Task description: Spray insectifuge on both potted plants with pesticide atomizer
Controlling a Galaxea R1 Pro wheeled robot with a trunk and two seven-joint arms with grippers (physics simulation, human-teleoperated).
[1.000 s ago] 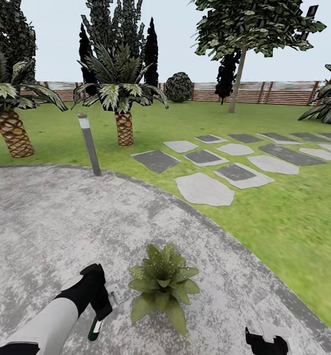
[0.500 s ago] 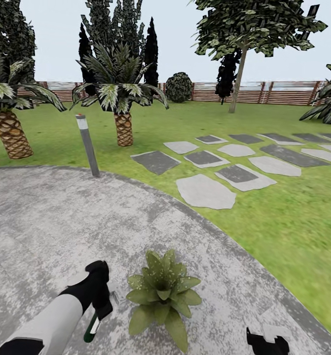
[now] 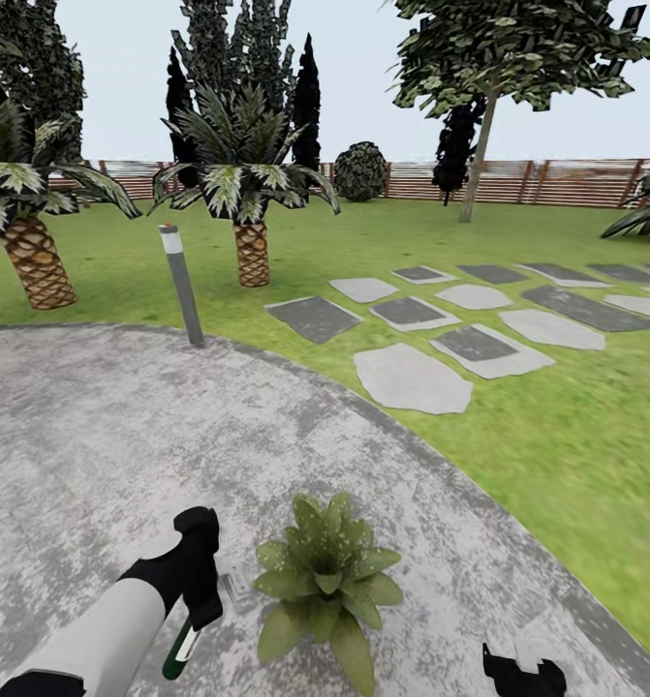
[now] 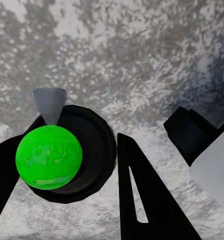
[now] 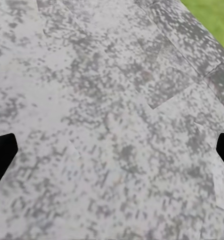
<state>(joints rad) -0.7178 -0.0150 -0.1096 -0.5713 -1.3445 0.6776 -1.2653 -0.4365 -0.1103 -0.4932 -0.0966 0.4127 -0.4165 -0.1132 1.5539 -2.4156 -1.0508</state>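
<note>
- One potted plant (image 3: 326, 581) is sitting on the round stone patio (image 3: 92, 436), just beside the left end effector (image 3: 201, 612), which is clamping the pesticide atomizer (image 3: 180, 651) with the bottle hanging down below the fingers.
- Compared with a second ago the whole head view is sliding a bit, lamp post (image 3: 182, 285) and palms shifting right, so I'm reading that as the camera or base moving. The arm and bottle are barely changing relative to the plant.
- Guessing that means the robot is lining up next to the plant and the spraying isn't clearly happening yet; I'm not seeing a second plant here.
- From the left wrist view, the bottle is showing end-on as a glossy bright green round cap in a dark ring with a small grey cone nozzle, fingers pressing either side.
- Right end effector (image 3: 521, 671) is hanging low over mottled grey stone, fingers spread apart, holding nothing.
- Plant is looking like a low rosette of broad pointed speckled leaves; patio is looking rough and blotchy.
</note>
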